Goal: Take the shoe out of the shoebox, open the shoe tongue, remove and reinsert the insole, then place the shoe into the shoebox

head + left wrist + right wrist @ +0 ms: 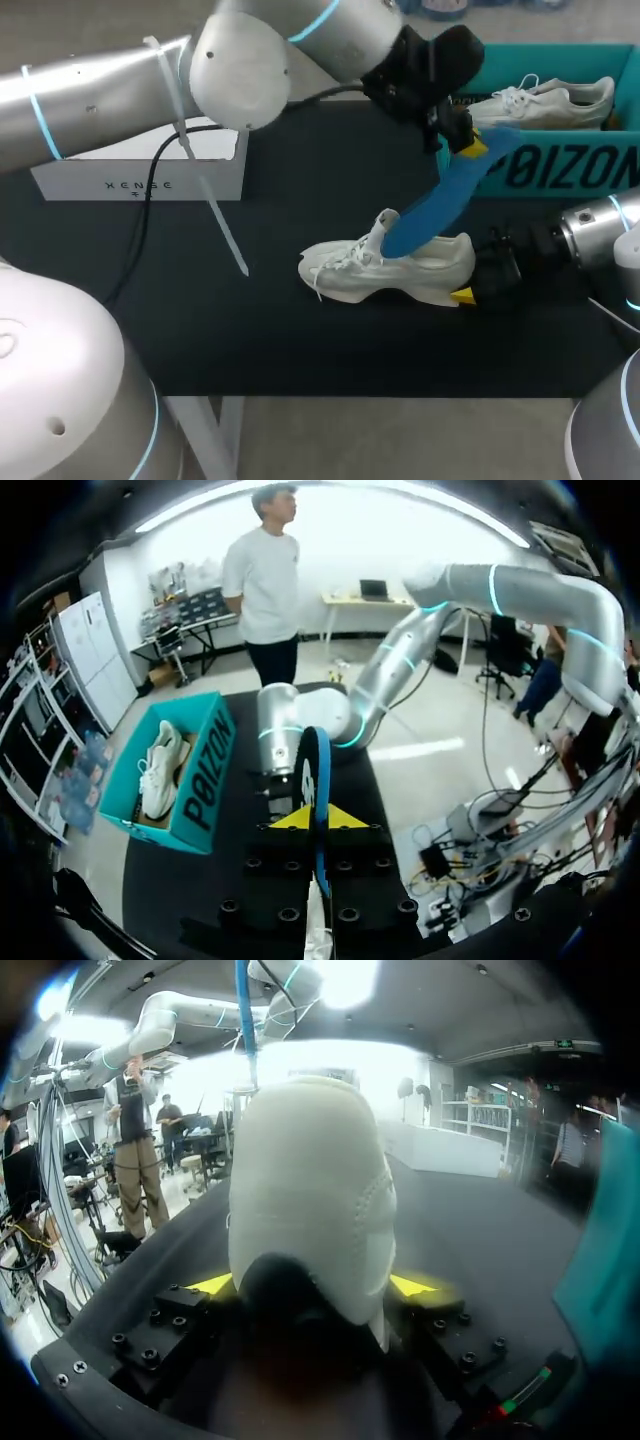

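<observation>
Dark matting covers your table (250, 330), which fills most of the head view. At the upper right of that frame the teal shoebox (560, 170) stands open with a second shoe (545, 100), white, lying on its side inside. A low white box (140, 175) sits at the upper left, beneath your left arm.

Right of centre, the white shoe (400, 270) stands on its sole on the mat, toe toward the frame's left. Your right gripper (468, 280) has its fingers pressed on the heel from both sides. Your left gripper (470, 148), above the shoe and in front of the box wall, pinches the top end of the blue insole (435, 210), whose lower end hangs above the shoe's opening.

Only the left wrist view shows the insole (312, 770) edge-on between the two yellow tips of its gripper (312, 818), with the shoebox (205, 770) off to one side. Only the right wrist view shows the heel (310, 1190) filling the gap of its gripper (312, 1285).
</observation>
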Robot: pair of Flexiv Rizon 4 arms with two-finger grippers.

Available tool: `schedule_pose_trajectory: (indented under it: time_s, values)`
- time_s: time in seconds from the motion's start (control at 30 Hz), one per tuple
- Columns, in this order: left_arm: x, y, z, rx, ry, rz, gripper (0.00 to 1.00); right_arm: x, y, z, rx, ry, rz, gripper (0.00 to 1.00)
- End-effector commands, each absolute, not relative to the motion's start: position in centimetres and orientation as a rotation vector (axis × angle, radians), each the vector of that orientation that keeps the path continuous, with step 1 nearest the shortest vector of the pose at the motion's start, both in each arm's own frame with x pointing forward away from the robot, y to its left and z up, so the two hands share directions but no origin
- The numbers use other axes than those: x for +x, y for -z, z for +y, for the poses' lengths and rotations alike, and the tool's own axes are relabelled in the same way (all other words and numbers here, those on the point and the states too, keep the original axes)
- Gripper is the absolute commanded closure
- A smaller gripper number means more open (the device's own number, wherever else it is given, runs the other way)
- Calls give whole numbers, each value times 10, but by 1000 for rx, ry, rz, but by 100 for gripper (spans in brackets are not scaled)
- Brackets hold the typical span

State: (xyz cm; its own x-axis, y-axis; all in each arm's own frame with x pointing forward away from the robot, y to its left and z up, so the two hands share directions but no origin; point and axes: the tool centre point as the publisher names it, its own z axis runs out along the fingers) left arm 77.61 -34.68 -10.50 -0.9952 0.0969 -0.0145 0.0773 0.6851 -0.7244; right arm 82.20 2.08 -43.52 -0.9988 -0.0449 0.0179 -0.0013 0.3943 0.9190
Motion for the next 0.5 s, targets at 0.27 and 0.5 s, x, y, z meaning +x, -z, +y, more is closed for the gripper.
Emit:
schedule_pose_trajectory:
  time_s: [0.27,0.5]
  values:
    - [825,88,-311,-206,-1356,-2083,100,823,441,22,41,1703,-2592,100]
    - [830,86,-309,-230,-1391,-2028,100,823,441,22,41,1703,-2592,100]
